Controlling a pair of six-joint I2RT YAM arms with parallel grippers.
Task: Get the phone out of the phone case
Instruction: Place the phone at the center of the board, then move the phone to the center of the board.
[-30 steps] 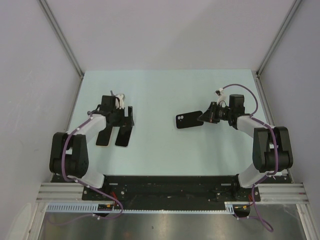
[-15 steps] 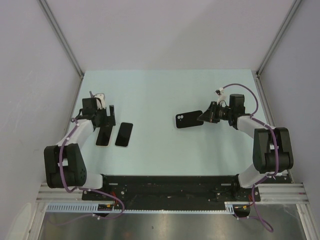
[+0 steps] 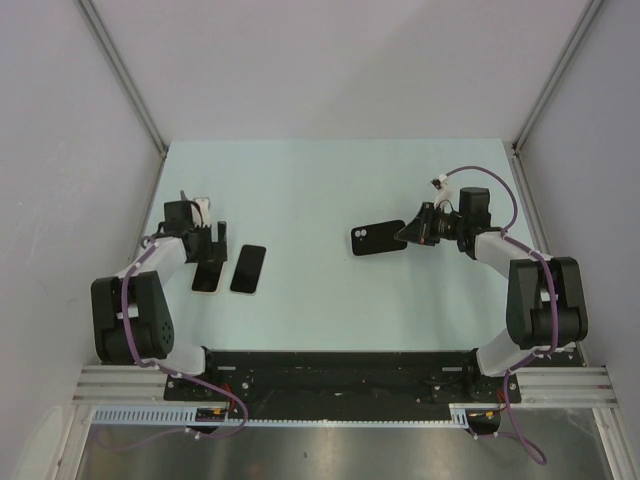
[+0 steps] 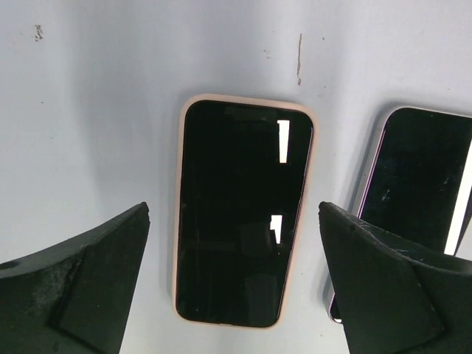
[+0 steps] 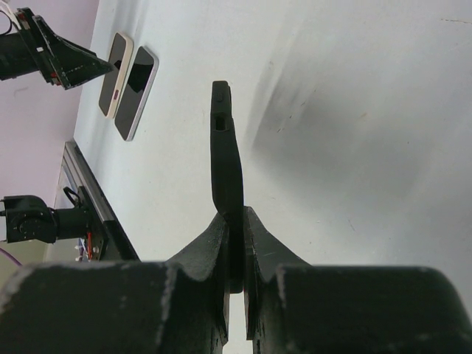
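R claw [image 5: 234, 221] clamped on black case [image 5: 225, 147] edge; L claw [image 3: 208, 245] wide apart over pink-cased phone [image 4: 243, 214]; 2nd phone [image 4: 420, 214] just beside.

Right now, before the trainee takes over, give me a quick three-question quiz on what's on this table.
1. True or false: the right jaws are shut on the black case.
2. Multiple choice: the left jaws stand A) shut on a phone, B) open above the phone in the pink case, C) open above a cup.
3. Fill in: seen from above, the second phone lies on the ___ side of the pink-cased one.
Key: 1 true; 2 B; 3 right.
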